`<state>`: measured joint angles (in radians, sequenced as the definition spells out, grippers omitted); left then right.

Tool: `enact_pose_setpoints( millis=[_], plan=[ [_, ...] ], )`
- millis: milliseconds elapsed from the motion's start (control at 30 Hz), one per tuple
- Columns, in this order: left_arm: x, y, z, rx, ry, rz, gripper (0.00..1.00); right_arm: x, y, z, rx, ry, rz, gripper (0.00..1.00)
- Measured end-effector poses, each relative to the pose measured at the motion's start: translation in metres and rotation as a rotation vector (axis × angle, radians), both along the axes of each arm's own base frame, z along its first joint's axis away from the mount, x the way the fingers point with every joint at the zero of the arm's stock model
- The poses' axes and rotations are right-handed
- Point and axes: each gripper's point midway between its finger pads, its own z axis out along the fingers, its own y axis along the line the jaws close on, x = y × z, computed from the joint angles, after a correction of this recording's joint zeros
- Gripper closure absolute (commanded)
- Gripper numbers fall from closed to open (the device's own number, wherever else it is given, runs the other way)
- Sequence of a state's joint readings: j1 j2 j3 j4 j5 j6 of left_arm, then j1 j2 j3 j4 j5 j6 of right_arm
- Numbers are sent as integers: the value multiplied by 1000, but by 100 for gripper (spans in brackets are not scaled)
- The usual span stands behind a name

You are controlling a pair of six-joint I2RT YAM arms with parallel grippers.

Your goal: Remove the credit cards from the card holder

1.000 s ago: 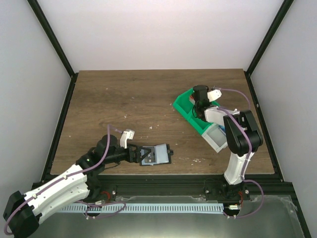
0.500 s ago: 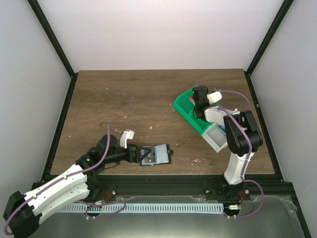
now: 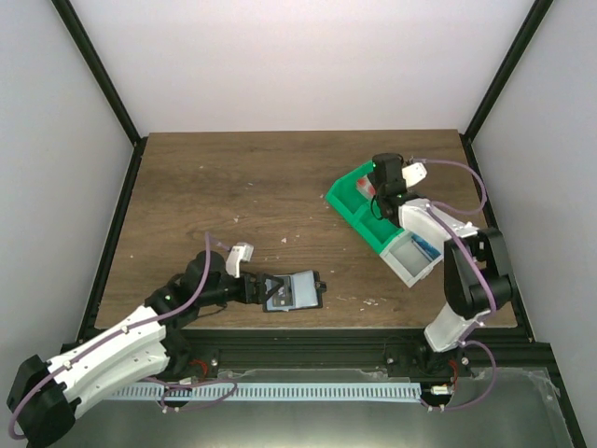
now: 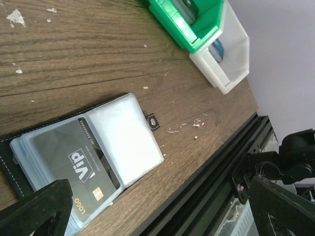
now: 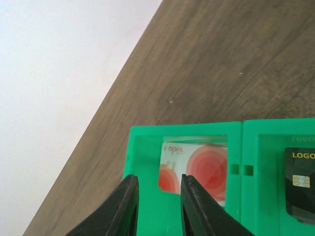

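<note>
The card holder (image 3: 294, 291) lies open near the table's front edge, pale inside, and shows in the left wrist view (image 4: 123, 142). A dark credit card (image 4: 83, 167) marked VIP sits in its slot. My left gripper (image 3: 259, 290) is wide open, with one fingertip (image 4: 39, 209) over the holder's left edge. My right gripper (image 3: 381, 194) hovers over the green tray (image 3: 347, 198), its jaws a little apart and empty (image 5: 158, 196). A white credit card with red blotches (image 5: 197, 167) lies in the tray's end compartment. A dark card (image 5: 300, 182) lies in the compartment beside it.
A clear-white tray (image 3: 410, 266) adjoins the green tray (image 4: 197, 24) at the right and holds something blue (image 4: 218, 49). The black frame rail (image 3: 308, 341) runs along the table's front edge, close to the holder. Small crumbs dot the wood.
My right gripper has lifted and shifted right and back over the green tray, and its elbow has swung right. The left arm and the holder have hardly moved.
</note>
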<state>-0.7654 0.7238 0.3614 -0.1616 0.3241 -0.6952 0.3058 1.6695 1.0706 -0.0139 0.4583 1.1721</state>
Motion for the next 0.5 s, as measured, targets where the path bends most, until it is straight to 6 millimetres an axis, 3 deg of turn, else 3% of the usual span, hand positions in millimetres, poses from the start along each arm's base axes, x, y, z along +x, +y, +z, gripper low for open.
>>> enact_pose_setpoints(
  millis=[100,267,400,500],
  plan=[
    [2,0,-2,11,15,11,0,-4,7,18,-21,-8,99,74],
    [4,1,-4,10,38,27,1,-25,35,47,-74,-49,381,72],
    [8,0,-7,-10,73,44,22,-64,65,50,-94,-72,649,72],
    [8,0,-15,-28,108,51,30,-102,83,39,-91,-64,809,71]
  ],
)
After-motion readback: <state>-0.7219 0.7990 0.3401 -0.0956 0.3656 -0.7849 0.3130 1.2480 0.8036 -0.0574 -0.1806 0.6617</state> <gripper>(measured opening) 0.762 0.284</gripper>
